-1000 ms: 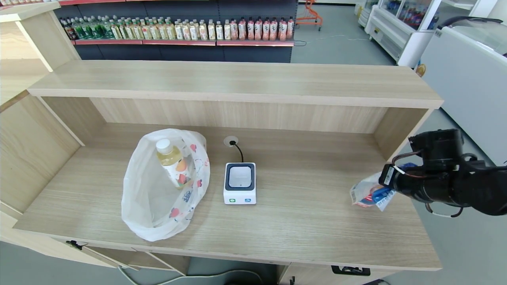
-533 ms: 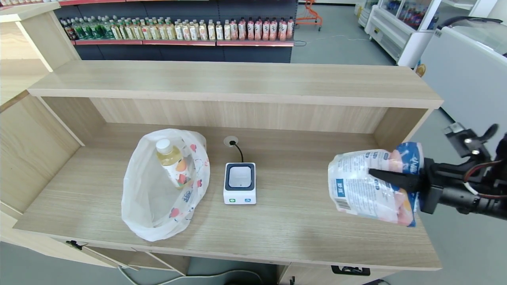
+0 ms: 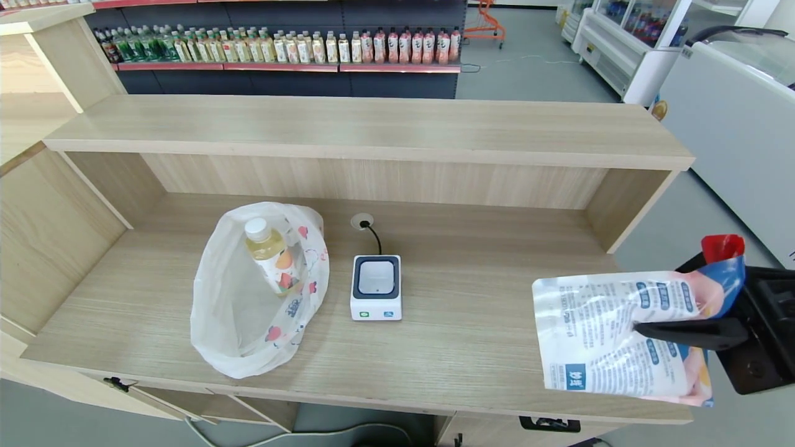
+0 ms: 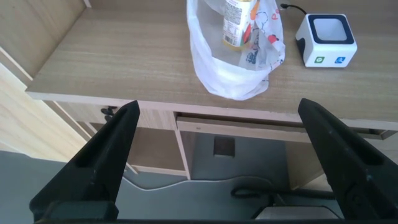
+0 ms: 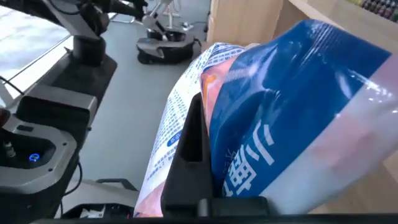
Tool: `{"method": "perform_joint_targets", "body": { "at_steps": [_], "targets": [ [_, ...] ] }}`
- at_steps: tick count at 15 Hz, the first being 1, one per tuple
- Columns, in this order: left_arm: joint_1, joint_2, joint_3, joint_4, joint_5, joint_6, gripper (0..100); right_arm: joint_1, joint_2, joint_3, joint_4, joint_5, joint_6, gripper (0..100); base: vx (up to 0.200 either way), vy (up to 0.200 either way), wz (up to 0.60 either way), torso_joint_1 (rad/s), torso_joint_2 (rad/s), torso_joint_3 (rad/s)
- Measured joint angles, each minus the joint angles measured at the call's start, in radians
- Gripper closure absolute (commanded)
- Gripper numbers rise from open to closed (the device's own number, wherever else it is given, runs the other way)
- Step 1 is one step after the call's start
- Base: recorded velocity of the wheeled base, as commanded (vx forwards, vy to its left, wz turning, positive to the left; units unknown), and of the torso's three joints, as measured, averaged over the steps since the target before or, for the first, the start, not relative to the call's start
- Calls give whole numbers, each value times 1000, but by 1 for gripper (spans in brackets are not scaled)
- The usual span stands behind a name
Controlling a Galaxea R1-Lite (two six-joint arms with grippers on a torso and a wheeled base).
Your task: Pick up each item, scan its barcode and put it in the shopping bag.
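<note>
Black fingers of my right gripper (image 3: 649, 327) pinch a plastic packet (image 3: 612, 338). One finger lies across its printed back; the other is hidden behind it. The packet hangs over the front right corner of the counter (image 3: 472, 347), well right of the scanner (image 3: 376, 287) and the shopping bag (image 3: 214, 323). I judge it light, soft and glossy, likely to sag or slip. A hold deep past the edge suits it. My left gripper (image 4: 221, 124) is spread wide, in front of the counter.
</note>
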Motion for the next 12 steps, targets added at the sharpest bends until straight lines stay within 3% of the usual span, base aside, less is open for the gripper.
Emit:
{"method": "perform_joint_targets", "body": {
  "at_steps": [3,8,12],
  "targets": [
    [0,0,1,0,0,0,0,64,-19,3,18,3,-22,100,0,0,0,0,0,0],
    [0,0,1,0,0,0,0,124,4,7,26,1,-184,100,0,0,0,0,0,0],
    [0,0,0,0,0,0,0,171,21,-3,33,2,-213,100,0,0,0,0,0,0]
  ]
}}
